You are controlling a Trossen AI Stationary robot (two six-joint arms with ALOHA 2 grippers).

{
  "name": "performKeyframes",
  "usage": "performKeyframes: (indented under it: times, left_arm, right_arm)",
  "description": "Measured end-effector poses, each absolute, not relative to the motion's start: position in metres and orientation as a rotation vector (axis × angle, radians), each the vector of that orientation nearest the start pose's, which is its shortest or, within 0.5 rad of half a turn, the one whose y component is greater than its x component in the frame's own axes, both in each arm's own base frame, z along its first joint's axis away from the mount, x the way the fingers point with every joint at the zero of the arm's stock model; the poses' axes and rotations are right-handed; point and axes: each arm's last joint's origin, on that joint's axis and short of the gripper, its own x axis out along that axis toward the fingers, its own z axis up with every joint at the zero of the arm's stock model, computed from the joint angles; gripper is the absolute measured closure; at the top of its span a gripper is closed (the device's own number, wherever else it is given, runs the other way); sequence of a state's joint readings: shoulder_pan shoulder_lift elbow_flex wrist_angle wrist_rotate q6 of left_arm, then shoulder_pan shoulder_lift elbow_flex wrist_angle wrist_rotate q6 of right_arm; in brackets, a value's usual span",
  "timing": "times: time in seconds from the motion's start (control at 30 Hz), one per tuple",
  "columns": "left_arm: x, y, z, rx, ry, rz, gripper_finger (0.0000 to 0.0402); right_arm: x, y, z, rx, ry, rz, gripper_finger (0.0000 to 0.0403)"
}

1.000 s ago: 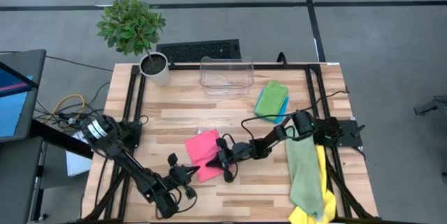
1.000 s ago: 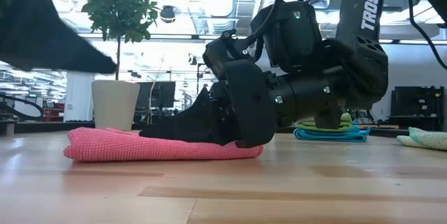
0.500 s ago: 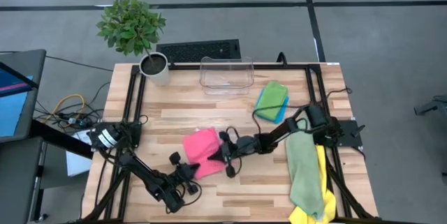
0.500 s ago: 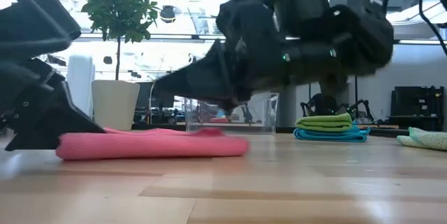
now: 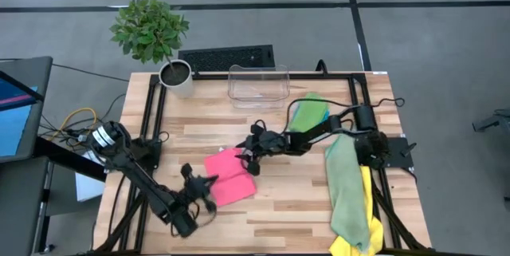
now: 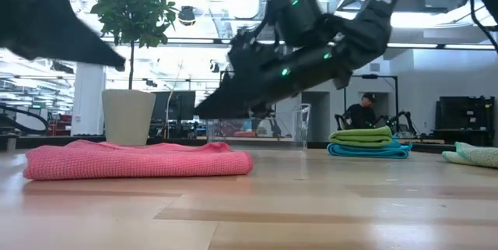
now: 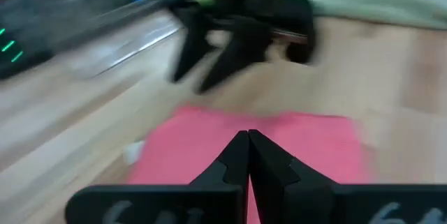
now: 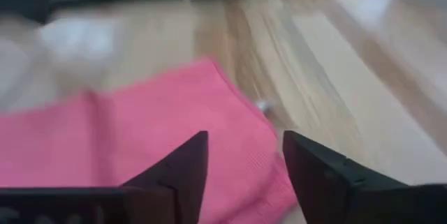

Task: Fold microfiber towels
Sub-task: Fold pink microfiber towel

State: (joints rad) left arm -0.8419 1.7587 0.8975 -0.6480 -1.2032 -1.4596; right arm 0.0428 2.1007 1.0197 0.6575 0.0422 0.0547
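Pink towel (image 5: 229,178) folded flat, table centre-front, nothing gripping it.
R gripper (image 5: 250,147) spread, empty, just above towel's far-right corner; L gripper (image 5: 194,186) pressed shut at its left edge, nearer.

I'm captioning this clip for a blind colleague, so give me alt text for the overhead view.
A folded pink towel lies mid-table between two dark arms: the right gripper hangs open at its far edge, and the left gripper, shut, sits at its near-left edge. A green-on-blue folded stack, a clear bin and unfolded sage and yellow towels sit to the right.
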Motion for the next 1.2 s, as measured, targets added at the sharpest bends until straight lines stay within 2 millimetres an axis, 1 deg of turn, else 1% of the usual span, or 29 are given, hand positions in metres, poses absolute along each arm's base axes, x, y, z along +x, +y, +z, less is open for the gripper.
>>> performKeyframes:
  times: [0.1, 0.23, 0.33, 0.4, 0.5, 0.67, 0.8, 0.9, 0.97, 1.1, 1.2]
  left_arm:
    - [0.193, -0.17, 0.12, -0.21, 0.344, 0.772, 0.0401]
    - [0.17, -0.146, 0.097, -0.363, 0.275, 0.848, 0.0401]
    - [0.157, -0.136, 0.087, -0.439, 0.245, 0.868, 0.0392]
    - [0.154, -0.133, 0.083, -0.464, 0.248, 0.87, 0.0374]
    - [0.156, -0.134, 0.081, -0.478, 0.26, 0.863, 0.0332]
    - [0.166, -0.137, 0.077, -0.478, 0.386, 0.849, 0.0253]
    - [0.177, -0.127, 0.076, -0.493, 0.461, 0.901, 0.0212]
    - [0.183, -0.122, 0.076, -0.479, 0.475, 0.917, 0.02]
    - [0.187, -0.12, 0.076, -0.462, 0.488, 0.906, 0.0199]
    - [0.19, -0.12, 0.075, -0.429, 0.52, 0.883, 0.0198]
    - [0.191, -0.118, 0.075, -0.419, 0.525, 0.887, 0.0198]
  right_arm:
    - [0.417, 0.01, 0.096, 0.035, 0.478, -0.038, 0.0173]
    - [0.421, 0.002, 0.094, 0.048, 0.501, -0.06, 0.0169]
    - [0.422, -0.002, 0.094, 0.061, 0.501, -0.073, 0.0168]
    - [0.422, -0.005, 0.094, 0.066, 0.502, -0.078, 0.0168]
    - [0.422, -0.006, 0.094, 0.067, 0.501, -0.08, 0.0168]
    - [0.422, -0.005, 0.094, 0.067, 0.501, -0.079, 0.0168]
    - [0.421, -0.006, 0.093, 0.09, 0.512, -0.088, 0.0168]
    - [0.421, -0.006, 0.084, 0.092, 0.536, -0.09, 0.0168]
    - [0.42, -0.006, 0.078, 0.098, 0.56, -0.094, 0.0168]
    - [0.423, -0.006, 0.07, 0.127, 0.556, -0.105, 0.0169]
    - [0.423, -0.007, 0.066, 0.14, 0.561, -0.123, 0.0186]
